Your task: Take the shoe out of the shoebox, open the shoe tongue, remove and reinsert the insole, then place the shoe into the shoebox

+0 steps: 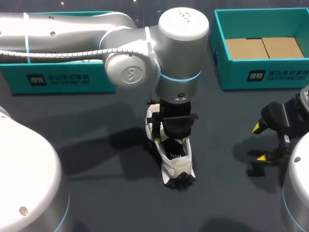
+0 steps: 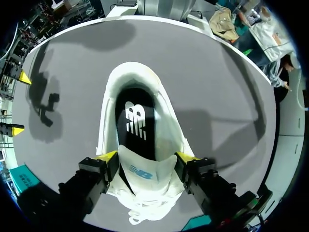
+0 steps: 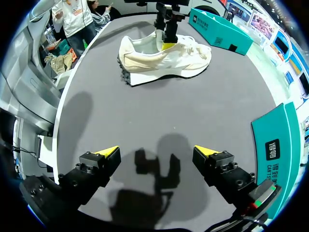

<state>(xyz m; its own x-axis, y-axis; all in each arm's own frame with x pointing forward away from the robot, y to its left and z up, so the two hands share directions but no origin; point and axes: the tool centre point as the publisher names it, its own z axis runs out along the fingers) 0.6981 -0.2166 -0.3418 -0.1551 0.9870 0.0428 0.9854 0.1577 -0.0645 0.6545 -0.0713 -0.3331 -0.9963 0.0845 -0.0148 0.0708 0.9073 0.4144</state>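
Note:
A cream-white shoe stands upright on the dark table at the middle, heel toward the front edge. Its black insole lies inside, showing through the opening. My left gripper comes down on it from above. Its two yellow fingertips press the edges of the raised tongue from both sides. My right gripper hangs open and empty above the table right of the shoe, a good way off. The right wrist view shows the left gripper standing on the shoe.
An open teal shoebox with a brown cardboard floor stands at the back right. A second teal box sits at the back left, partly hidden under my left arm. Bare table lies between the shoe and my right gripper.

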